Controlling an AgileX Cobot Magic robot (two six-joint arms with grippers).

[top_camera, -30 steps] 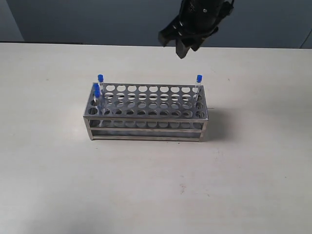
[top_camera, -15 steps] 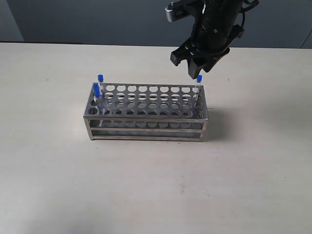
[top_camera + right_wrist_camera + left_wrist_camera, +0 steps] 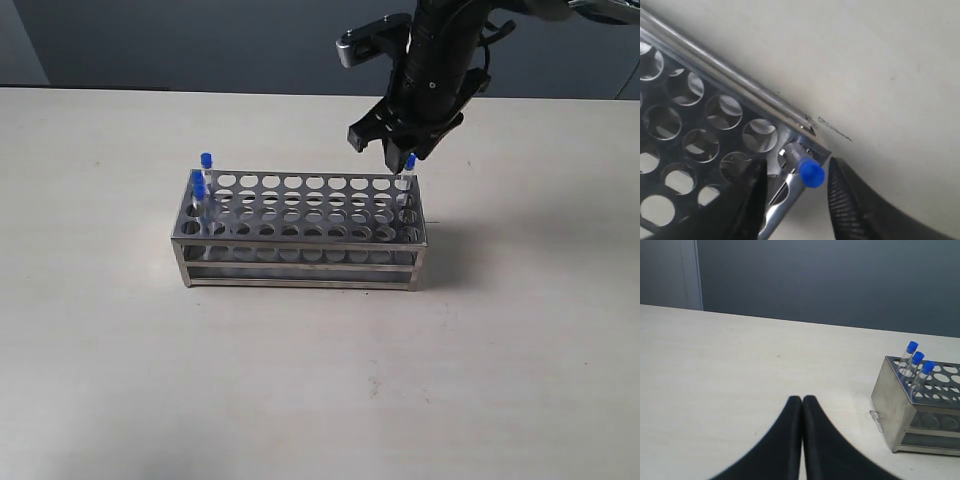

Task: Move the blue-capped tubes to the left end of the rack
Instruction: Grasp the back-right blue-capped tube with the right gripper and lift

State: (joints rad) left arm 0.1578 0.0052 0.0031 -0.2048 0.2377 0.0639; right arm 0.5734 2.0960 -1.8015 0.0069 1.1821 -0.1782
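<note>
The steel rack (image 3: 300, 232) stands mid-table. Three blue-capped tubes (image 3: 918, 358) sit in holes at its left end, their caps showing in the exterior view (image 3: 204, 172). A fourth blue-capped tube (image 3: 410, 161) stands in the far right corner hole. My right gripper (image 3: 400, 158) hangs over that corner, open, with one finger on each side of the blue cap (image 3: 812, 173); neither finger touches it. In the right wrist view the right gripper (image 3: 796, 186) straddles the cap above the rack's corner (image 3: 790, 130). My left gripper (image 3: 802, 401) is shut on nothing, high over bare table, left of the rack (image 3: 892, 400).
The pale table (image 3: 120, 360) lies around the rack on all sides. A dark wall (image 3: 200, 40) runs along the table's far edge. The rack's other holes hold nothing.
The right gripper has come down from high above the table to the rack's far right corner and now straddles the tube's cap. Tubes and rack have not moved.
</note>
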